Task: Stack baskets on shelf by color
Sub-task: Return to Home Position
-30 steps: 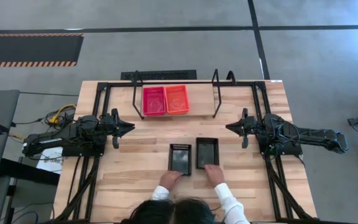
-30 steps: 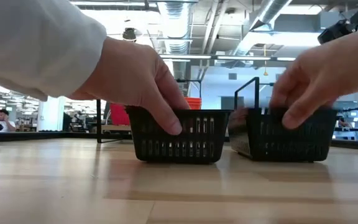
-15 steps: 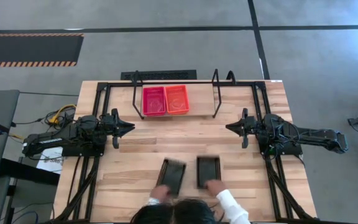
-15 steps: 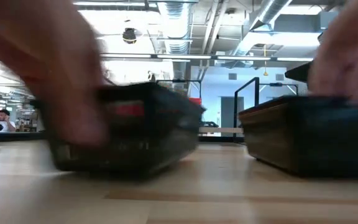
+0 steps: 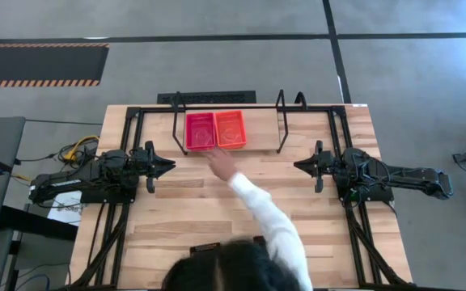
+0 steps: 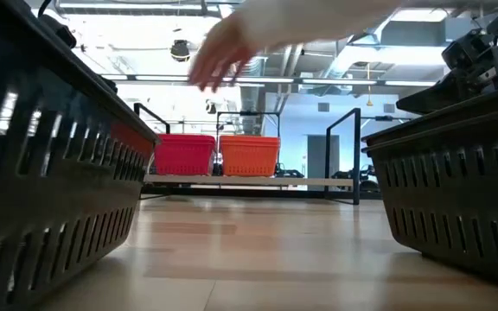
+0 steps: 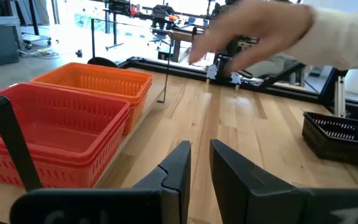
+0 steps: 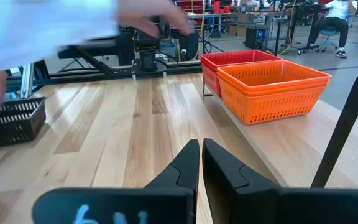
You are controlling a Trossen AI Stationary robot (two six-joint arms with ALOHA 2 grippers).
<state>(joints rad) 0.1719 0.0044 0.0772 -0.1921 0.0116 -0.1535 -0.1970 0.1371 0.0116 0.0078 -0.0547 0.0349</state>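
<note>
A red basket (image 5: 201, 131) and an orange basket (image 5: 230, 129) stand side by side on the shelf (image 5: 262, 136), bottoms on its wooden board. Two black baskets (image 6: 50, 181) (image 6: 456, 199) rest on the table near its front edge, largely hidden in the high view by a person's head. My left gripper (image 5: 168, 166) waits slightly open at the table's left, level, pointing toward the middle. My right gripper (image 5: 299, 166) waits slightly open at the table's right, facing it. Neither has anything between its fingers (image 7: 182, 163) (image 8: 191, 163).
A person leans in over the near edge; one arm reaches across the table's middle, the hand (image 5: 221, 162) just short of the shelf's baskets, between my two grippers. The shelf's black upright rods (image 5: 281, 121) stand at its ends. Bare wood lies right of the orange basket.
The person's hands have drawn the two black baskets along the table toward its near edge, close to the low camera. One hand has then let go and reached out toward the red and orange baskets on the shelf.
</note>
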